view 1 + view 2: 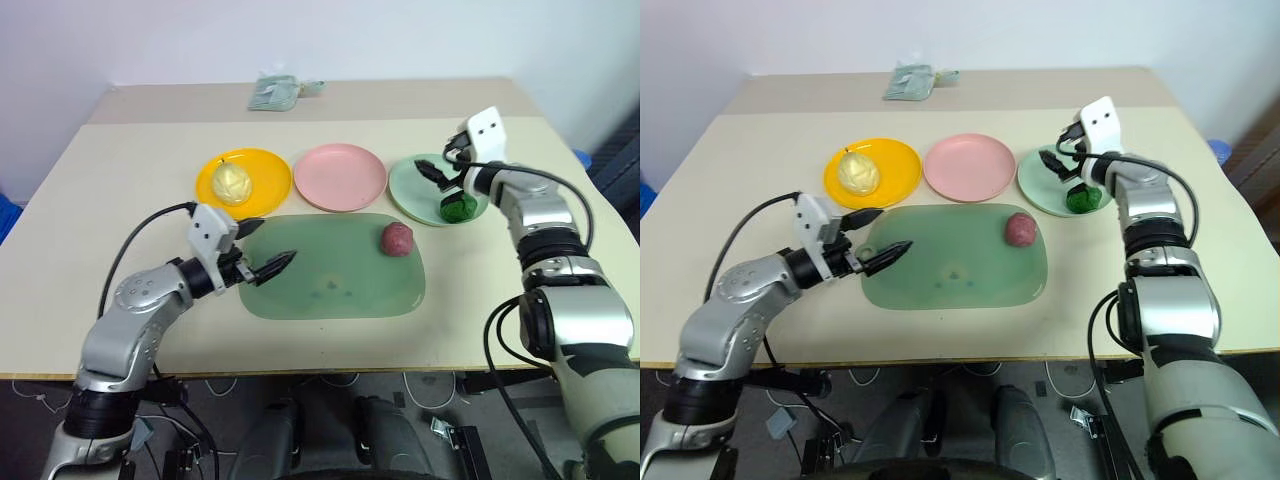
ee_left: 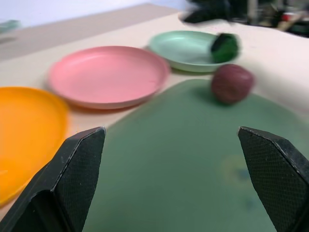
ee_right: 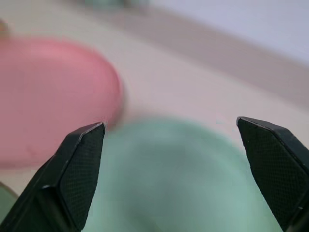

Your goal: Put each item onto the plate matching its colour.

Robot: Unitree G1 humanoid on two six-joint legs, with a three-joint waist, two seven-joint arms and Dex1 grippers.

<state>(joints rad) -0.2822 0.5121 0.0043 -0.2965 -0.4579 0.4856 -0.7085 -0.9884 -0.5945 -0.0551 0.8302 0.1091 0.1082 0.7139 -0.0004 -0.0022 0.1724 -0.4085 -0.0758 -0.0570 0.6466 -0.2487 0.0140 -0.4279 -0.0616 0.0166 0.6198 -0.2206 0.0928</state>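
Standing over the mint green plate point(image 1: 425, 187), the right gripper point(image 1: 440, 168) has its jaws spread wide and empty, with the dark green chunk point(image 1: 459, 208) lying on that plate's near rim, which looks to me like a finished drop. Just left of the mint plate sits the pink plate point(image 1: 340, 176), bare, and beyond it the yellow plate point(image 1: 243, 179) carries the pale yellow pear point(image 1: 231, 184). Only the red-purple ball point(image 1: 398, 239) seems left to sort; it rests on the green mat point(image 1: 333, 266), just in front of the mint plate. The left gripper point(image 1: 265, 246) hovers wide and empty over the mat's far-left end, probably lining up on the ball. Everything sits on a pale wooden table point(image 1: 120, 180) by a white wall.
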